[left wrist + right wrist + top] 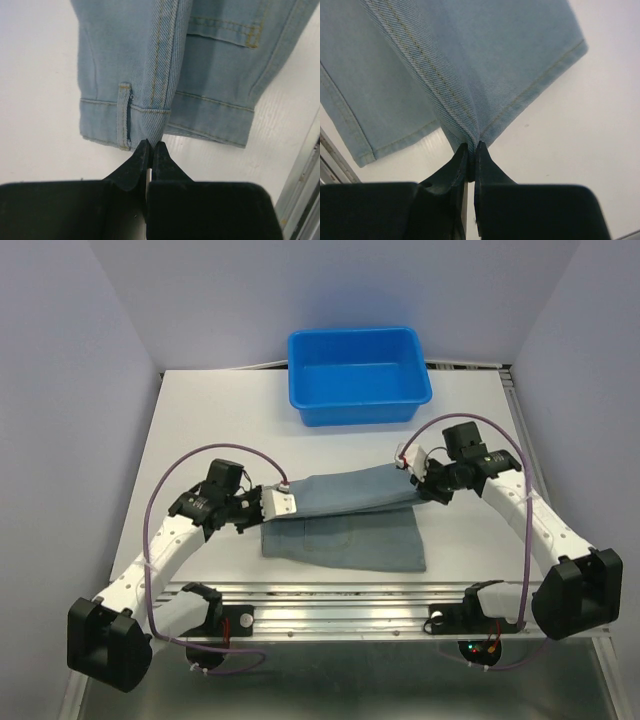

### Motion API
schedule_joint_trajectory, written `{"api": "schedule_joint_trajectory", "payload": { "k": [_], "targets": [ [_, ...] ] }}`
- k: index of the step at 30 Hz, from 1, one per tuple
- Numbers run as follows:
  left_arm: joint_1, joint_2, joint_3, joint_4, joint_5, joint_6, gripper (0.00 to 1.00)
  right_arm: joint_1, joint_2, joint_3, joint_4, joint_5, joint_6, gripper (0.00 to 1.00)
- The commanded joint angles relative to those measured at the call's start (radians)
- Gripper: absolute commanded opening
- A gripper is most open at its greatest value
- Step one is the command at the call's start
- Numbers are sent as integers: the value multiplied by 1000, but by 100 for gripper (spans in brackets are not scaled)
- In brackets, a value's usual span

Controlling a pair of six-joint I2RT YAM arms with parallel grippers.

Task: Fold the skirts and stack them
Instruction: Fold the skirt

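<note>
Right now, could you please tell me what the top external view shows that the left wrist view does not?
Only top external: the blue tub beyond the skirt, and the right gripper pinching the skirt's other end. Only left wrist: a belt loop and pocket stitching. Both: the left gripper shut on a raised fold of the skirt.

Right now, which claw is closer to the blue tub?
Right. The right gripper pinches the skirt just before the blue tub, by its right corner; the left gripper holds it farther away, off the left corner.
</note>
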Motion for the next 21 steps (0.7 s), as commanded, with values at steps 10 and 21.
{"api": "schedule_joint_trajectory", "payload": {
  "k": [10, 21],
  "targets": [
    [-132, 90, -91, -20, -167, -17, 0, 18, -29, -224, 52, 33, 1, 1],
    [-145, 401, -10, 148, -253, -152, 0, 27, 250, -146, 271, 132, 120, 1]
  ]
}}
